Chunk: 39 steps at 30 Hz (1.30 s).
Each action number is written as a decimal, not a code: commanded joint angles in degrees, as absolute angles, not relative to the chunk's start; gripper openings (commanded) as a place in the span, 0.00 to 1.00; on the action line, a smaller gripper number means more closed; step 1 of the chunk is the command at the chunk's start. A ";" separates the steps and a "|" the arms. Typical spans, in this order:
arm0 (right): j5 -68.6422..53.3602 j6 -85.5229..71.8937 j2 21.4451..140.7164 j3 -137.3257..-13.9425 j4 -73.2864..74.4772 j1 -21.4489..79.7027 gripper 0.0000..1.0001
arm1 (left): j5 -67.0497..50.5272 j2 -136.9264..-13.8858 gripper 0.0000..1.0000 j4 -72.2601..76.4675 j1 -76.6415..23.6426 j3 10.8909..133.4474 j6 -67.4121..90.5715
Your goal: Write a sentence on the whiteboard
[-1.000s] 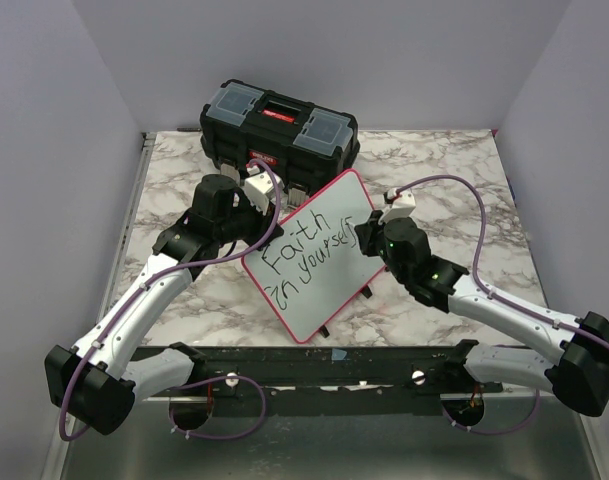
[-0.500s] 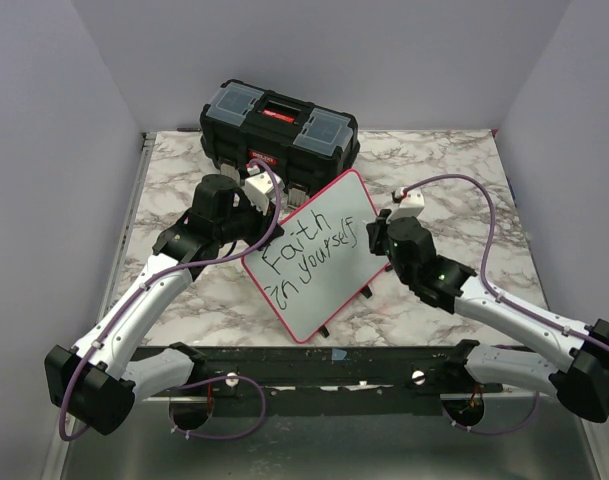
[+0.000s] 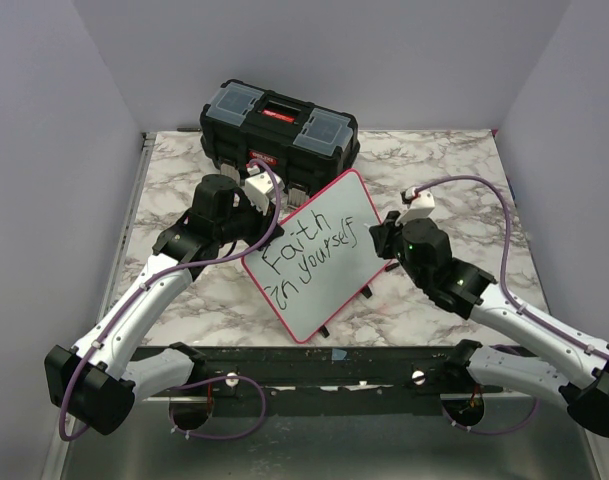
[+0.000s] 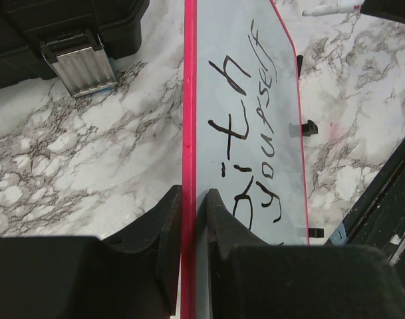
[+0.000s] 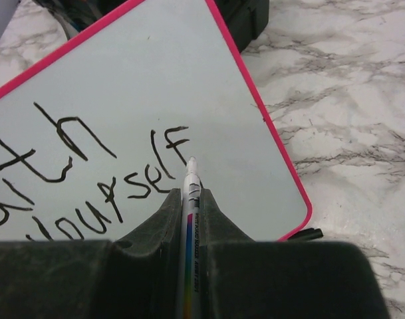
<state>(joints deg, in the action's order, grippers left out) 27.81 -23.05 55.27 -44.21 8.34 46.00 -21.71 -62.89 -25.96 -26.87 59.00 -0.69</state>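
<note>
1. Nearest you, the whiteboard [image 3: 329, 292] sits skewed in the middle of the marble counter [image 3: 454, 180]. One rounded corner points toward the arm bases, and small black feet show along its lower right edge.
2. Across the board runs the sentence [image 3: 319, 253] in black marker. You can read "Faith" on the upper line and "in yourself" on the line below it. The white area under those lines is bare.
3. Your left claw [image 4: 191, 196] is closed down to a narrow gap, with the board's red rim pinched between its two fingers on the left side.
4. Your right claw [image 5: 189, 194] is clamped on a marker [image 5: 189, 239], which lies along the slot between the fingers with its tip poking out in front.
5. In the right wrist view the tip sits just beside the last "f" of "yourself". The top view puts that claw at the board's right edge. You cannot tell whether the tip touches the surface.
6. Farthest back, a black toolbox [image 3: 279, 125] with red labels stands on the counter just behind the board's far corner.
</note>
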 commanded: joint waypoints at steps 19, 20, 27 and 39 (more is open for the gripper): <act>14.13 -27.70 52.93 -44.52 17.21 49.32 0.01 | -21.11 -61.26 0.00 -24.84 -27.15 58.88 -3.60; 14.44 -27.84 52.87 -44.49 17.25 50.28 0.01 | -21.10 -61.26 0.00 -24.87 -27.16 58.88 -3.60; 21.86 -27.04 53.65 -44.33 16.53 61.27 0.01 | -21.02 -61.23 0.00 -24.82 -27.16 58.84 -3.60; 26.74 -22.85 59.13 -40.49 5.57 76.16 0.01 | -20.92 -61.15 0.00 -24.75 -27.16 58.89 -3.69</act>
<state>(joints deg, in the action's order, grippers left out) 23.51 -24.95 57.19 -41.87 11.11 73.63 -21.71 -62.39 -25.98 -27.03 59.00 -0.69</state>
